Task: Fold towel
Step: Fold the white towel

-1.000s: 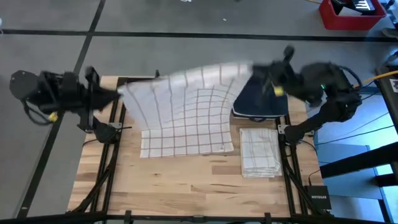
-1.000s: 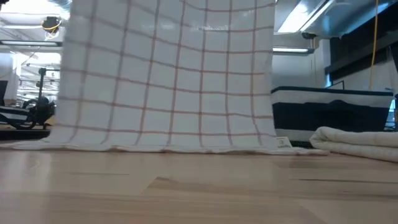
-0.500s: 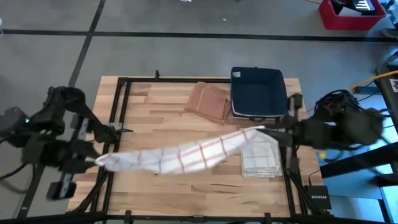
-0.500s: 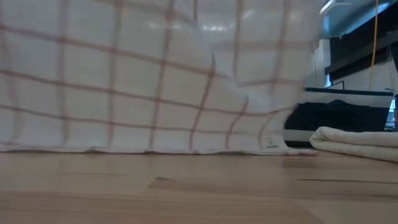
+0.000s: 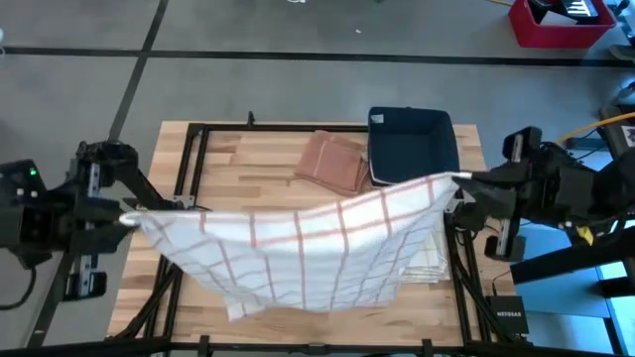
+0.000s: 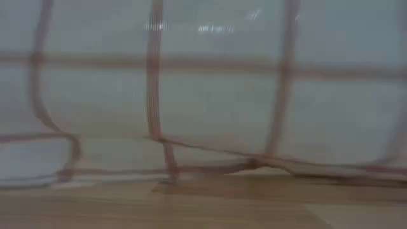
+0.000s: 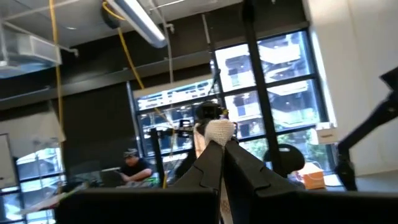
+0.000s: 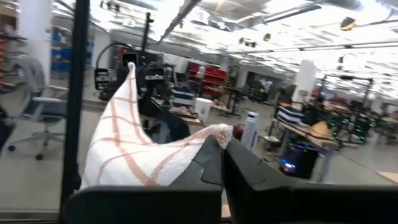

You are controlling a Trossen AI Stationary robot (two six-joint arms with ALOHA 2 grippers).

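Note:
The towel (image 5: pixel 308 253), white with red-brown checks, hangs spread between my two grippers over the near half of the table. Its top edge runs from my left gripper (image 5: pixel 131 216) at the table's left side to my right gripper (image 5: pixel 458 184) at the right side. Both grippers are shut on it. In the low view the towel (image 6: pixel 210 108) fills the picture, and its lower edge (image 6: pixel 191 170) lies on the wood. Each wrist view shows a tuft of cloth sticking out past the shut fingers. My left gripper pinches the towel's top left corner (image 7: pixel 217 132) between its two fingers, coming about level from the table's left. A small tuft sticks out past the fingertips. The cloth hangs below the hold. My right gripper pinches the towel's top right corner (image 8: pixel 215 132) between its two fingers, coming about level from the table's right. The cloth (image 8: pixel 124 146) spreads away from the hold and hangs down. The top edge between both grippers sags only a little.
A dark blue bin (image 5: pixel 412 144) stands at the back right, and a folded brown cloth (image 5: pixel 332 161) lies beside it. A folded white towel (image 5: pixel 429 260) lies at the right, partly under the hanging towel. Black frame rails (image 5: pixel 184 159) run along the table's sides.
Both grippers have swung from the far part of the table toward the near edge and apart from each other, staying shut. The towel has come with them: it bunched into a narrow band on the way, then spread out again. Its lower edge now lies nearer the near edge.

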